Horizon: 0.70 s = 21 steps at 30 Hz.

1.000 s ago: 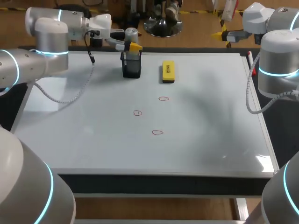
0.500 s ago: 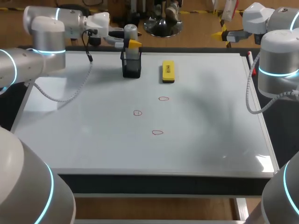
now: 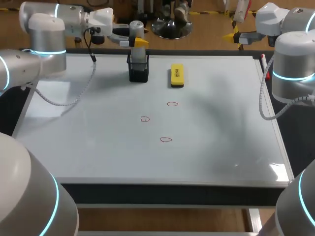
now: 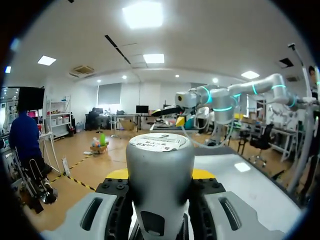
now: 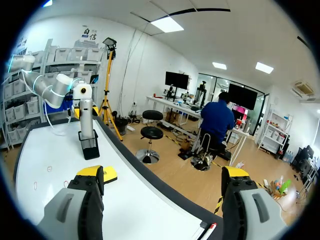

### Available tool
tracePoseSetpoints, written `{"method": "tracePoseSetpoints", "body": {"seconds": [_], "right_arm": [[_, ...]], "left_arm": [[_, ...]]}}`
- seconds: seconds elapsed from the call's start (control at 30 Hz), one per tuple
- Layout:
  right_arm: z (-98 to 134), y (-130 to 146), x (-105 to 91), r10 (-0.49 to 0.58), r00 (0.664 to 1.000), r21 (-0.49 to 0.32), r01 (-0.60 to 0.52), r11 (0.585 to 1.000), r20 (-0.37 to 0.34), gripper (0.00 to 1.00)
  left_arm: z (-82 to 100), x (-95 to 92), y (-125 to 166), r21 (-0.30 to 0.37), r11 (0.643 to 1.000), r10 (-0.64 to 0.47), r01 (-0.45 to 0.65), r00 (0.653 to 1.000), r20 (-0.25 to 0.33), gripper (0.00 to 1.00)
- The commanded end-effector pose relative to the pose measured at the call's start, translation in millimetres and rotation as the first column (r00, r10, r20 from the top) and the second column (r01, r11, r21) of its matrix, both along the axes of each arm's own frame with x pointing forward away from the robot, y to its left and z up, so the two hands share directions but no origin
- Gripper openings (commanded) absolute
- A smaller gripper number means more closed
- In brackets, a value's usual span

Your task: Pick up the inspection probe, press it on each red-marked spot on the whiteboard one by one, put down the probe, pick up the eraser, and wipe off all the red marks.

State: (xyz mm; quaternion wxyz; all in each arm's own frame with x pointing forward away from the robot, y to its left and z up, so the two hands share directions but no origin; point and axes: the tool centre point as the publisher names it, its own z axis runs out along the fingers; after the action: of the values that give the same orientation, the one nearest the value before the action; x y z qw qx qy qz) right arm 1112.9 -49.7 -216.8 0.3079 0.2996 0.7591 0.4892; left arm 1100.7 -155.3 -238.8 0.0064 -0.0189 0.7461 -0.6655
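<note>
Label (image 4: 159, 142) atop probe (image 4: 160, 162) in left claw (image 4: 161, 174)

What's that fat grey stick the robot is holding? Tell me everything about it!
The inspection probe is a thick grey cylinder, smooth like metal or plastic, with a rounded top that carries a round white label. It stands upright at the far edge of the whiteboard, with its lower end in the black mesh holder. The left gripper is shut on it, one yellow-tipped finger on each side.
</note>
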Motion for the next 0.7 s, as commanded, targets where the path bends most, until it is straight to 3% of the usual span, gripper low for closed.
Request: {"method": "tracePoseSetpoints", "body": {"seconds": [0.03,0.7], "right_arm": [[-0.4,-0.4,0.5,0.001,1.0,0.0,-0.001,1.0,0.0,1.0],[-0.4,-0.4,0.5,0.001,1.0,0.0,-0.001,1.0,0.0,1.0]], "left_arm": [[12.4,-7.2,0.9,0.012,0.999,0.047,-0.047,0.999,0.013,0.0],[48.0,-1.4,7.5,-0.01,0.997,0.071,-0.07,0.995,0.073,0.0]]}}
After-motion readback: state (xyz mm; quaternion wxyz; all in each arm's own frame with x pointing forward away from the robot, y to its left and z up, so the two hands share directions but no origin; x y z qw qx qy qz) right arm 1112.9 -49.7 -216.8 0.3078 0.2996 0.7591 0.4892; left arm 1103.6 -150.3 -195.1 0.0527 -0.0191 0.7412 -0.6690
